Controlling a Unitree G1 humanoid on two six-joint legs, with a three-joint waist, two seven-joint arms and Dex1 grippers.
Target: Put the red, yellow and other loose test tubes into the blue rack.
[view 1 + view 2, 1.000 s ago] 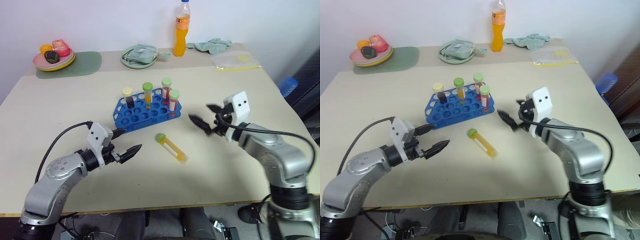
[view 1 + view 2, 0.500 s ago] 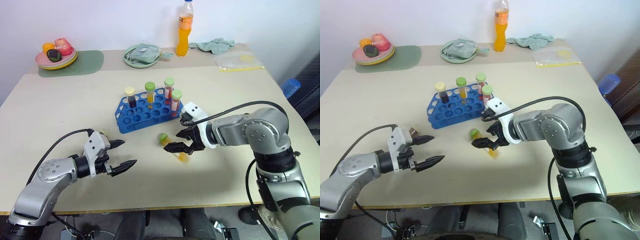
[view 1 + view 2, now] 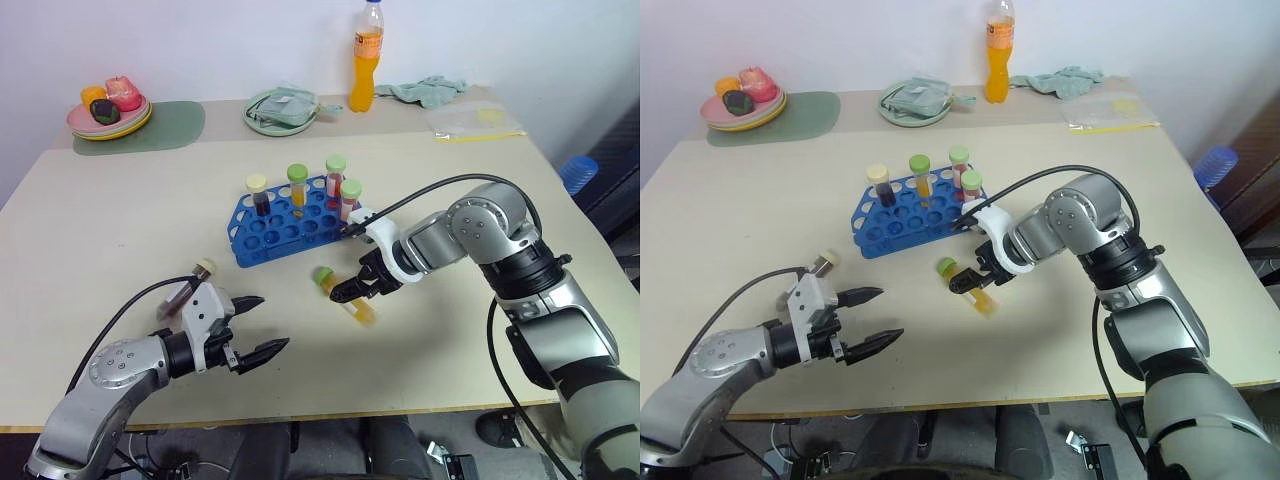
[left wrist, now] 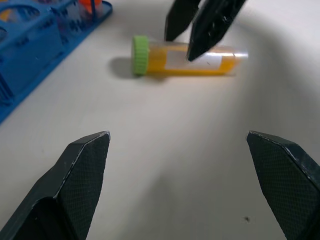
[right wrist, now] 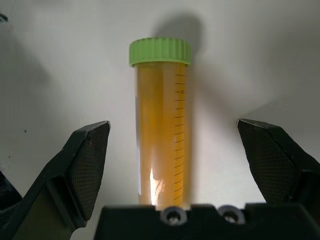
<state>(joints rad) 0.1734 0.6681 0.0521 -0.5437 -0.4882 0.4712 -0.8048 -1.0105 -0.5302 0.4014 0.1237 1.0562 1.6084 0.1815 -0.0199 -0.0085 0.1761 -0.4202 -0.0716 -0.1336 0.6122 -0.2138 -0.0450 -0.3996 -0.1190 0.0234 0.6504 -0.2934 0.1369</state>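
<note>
A green-capped clear plastic tube of yellow liquid [image 3: 345, 296] lay mid-table, just in front of the blue plastic rack [image 3: 290, 220]. R gripper [image 5: 174, 150] was spread astride it, untouching. L gripper [image 3: 262, 326] was held spread nr the front edge.

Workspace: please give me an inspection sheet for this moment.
Surface: beige table.
Job's things: blue rack holding four capped tubes; yellow tube lying loose on the table; another tube lying by the left arm.
Clutter: fruit plate, orange bottle, cloth.
Grippers: left end effector open, empty; right end effector open, straddling the yellow tube.
Cables: black cable along the right arm.
Surroundings: white wall.
</note>
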